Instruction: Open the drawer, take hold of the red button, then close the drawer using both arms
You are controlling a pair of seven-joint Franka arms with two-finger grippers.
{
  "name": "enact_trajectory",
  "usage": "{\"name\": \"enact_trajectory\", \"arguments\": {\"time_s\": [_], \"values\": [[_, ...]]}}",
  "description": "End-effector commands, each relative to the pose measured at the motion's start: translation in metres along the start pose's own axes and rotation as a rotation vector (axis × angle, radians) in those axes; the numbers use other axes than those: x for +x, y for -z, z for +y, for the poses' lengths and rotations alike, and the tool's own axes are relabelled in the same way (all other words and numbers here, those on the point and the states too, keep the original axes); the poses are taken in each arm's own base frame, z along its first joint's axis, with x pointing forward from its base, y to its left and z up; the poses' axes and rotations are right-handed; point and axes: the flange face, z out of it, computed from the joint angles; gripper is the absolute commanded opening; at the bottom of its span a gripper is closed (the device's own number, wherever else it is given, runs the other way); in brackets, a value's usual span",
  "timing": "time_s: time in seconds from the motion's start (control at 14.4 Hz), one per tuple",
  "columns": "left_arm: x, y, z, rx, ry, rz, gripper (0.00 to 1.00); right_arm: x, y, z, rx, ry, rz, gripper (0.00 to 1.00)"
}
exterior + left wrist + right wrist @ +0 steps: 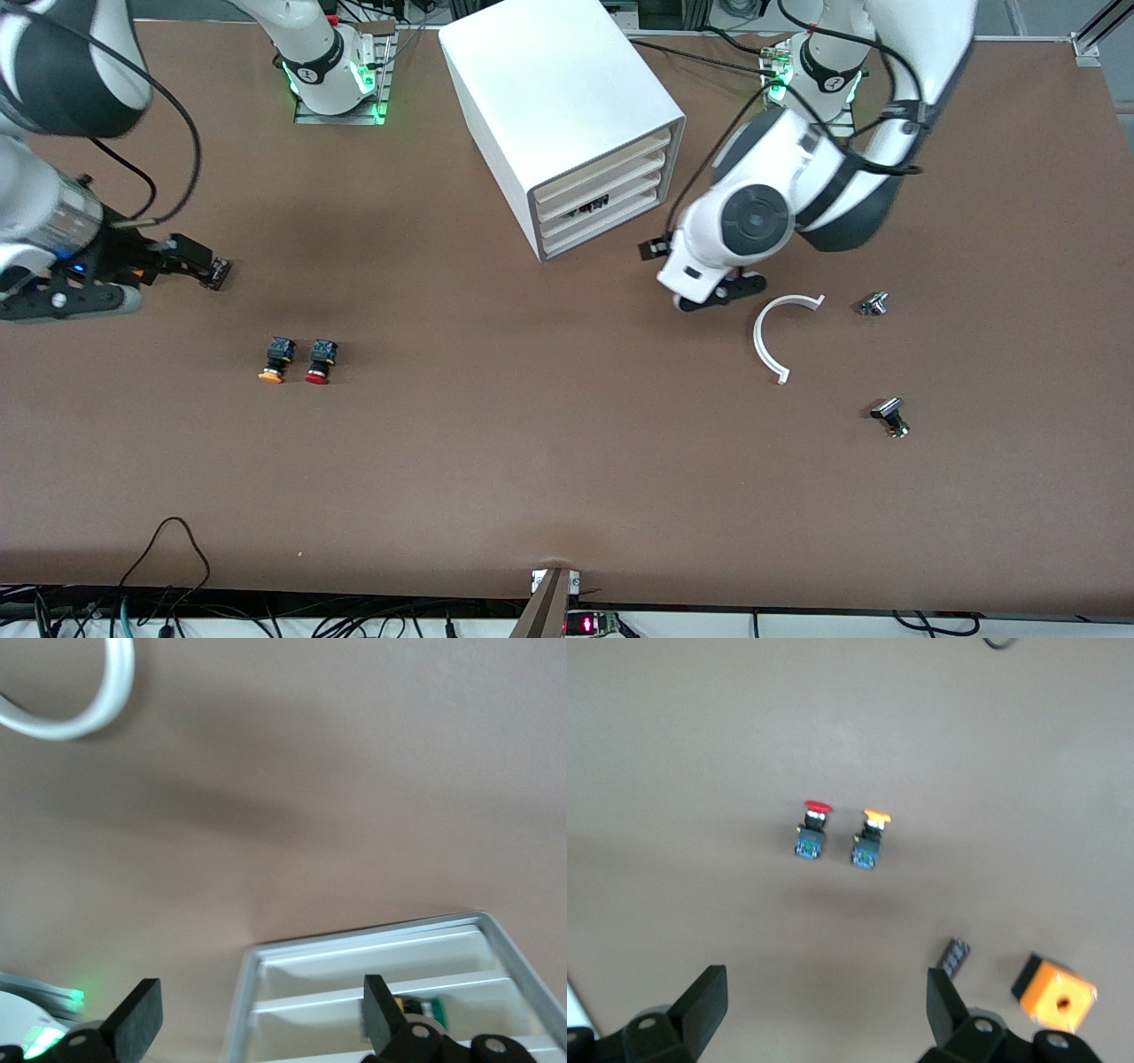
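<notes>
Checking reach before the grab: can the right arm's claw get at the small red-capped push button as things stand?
Probably yes. The right claw is open above bare table, and the red-capped push button lies uncovered. The orange-capped button beside it is apart, but close enough to crowd one finger.

Even, diffuse overhead light across the brown table (567, 478); no hard glare, no blown highlights apart from the white cabinet (549, 97) top reading near-white. Soft, short shadows only: under the cabinet front, under the left gripper (257, 1028), a broad smudge on the table ahead of its fingers. Green LED glow at both arm bases. Motion blur on the right arm's upper links at frame edge. Left wrist view soft throughout, white arc (80, 700) smeared. Right wrist view slightly soft, buttons ahead of the right gripper (824, 1028) legible, fingers dark and defocused.
</notes>
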Motion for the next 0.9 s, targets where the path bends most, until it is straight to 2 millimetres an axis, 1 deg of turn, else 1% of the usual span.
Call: {"name": "enact_trajectory", "arguments": {"time_s": [0.0, 0.07, 0.14, 0.21, 0.28, 0.35, 0.42, 0.55, 0.62, 0.69, 0.76, 0.83], "values": [[0.008, 0.039, -0.023, 0.069, -0.087, 0.059, 1.0, -0.008, 0.037, 0.003, -0.006, -0.122, 0.0, 0.99], [0.009, 0.057, -0.029, 0.073, -0.097, 0.093, 1.0, -0.011, 0.051, 0.002, -0.003, -0.132, 0.011, 0.99], [0.012, 0.08, -0.037, 0.054, -0.105, 0.122, 1.0, -0.014, 0.058, 0.003, -0.002, -0.137, 0.007, 0.99], [0.018, 0.098, -0.048, 0.035, -0.125, 0.137, 1.0, -0.017, 0.067, 0.002, 0.006, -0.134, 0.003, 0.99], [0.024, 0.114, -0.064, 0.022, -0.158, 0.147, 1.0, -0.025, 0.08, 0.002, 0.008, -0.131, 0.006, 0.99], [0.029, 0.13, -0.08, 0.011, -0.202, 0.16, 1.0, -0.031, 0.088, 0.002, 0.012, -0.133, 0.003, 0.99], [0.032, 0.14, -0.096, 0.012, -0.241, 0.168, 1.0, -0.038, 0.095, 0.005, 0.031, -0.135, 0.002, 0.99], [0.039, 0.164, -0.135, -0.008, -0.31, 0.196, 1.0, -0.049, 0.105, 0.015, 0.07, -0.154, 0.013, 0.99], [0.031, 0.178, -0.15, 0.015, -0.35, 0.237, 1.0, -0.056, 0.107, 0.017, 0.071, -0.156, 0.013, 0.99], [0.032, 0.183, -0.168, 0.032, -0.367, 0.245, 1.0, -0.065, 0.108, 0.019, 0.075, -0.16, 0.019, 0.99], [0.026, 0.192, -0.186, 0.032, -0.393, 0.26, 1.0, -0.074, 0.11, 0.021, 0.07, -0.16, 0.025, 0.99], [0.021, 0.196, -0.206, 0.012, -0.403, 0.262, 1.0, -0.078, 0.114, 0.021, 0.071, -0.16, 0.034, 0.99]]}}
